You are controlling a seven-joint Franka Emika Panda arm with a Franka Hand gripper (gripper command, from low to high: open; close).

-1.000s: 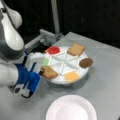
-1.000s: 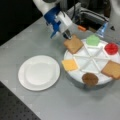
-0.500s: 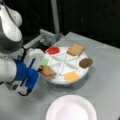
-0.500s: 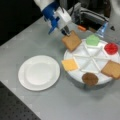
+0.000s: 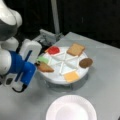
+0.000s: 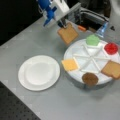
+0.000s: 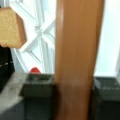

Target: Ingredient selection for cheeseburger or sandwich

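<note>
Toast square is pinched in the gripper at the divided tray's left rim in a front view, lifted since a second ago, so one ingredient is picked; white plate below the tray holds nothing. In a front view the toast square hangs tilted up-left of the tray, arm reaching down from the top. Wrist view: toast square fills the gap, fingers clamped on it.

The tool grips a toast square above the tray's edge.
</note>
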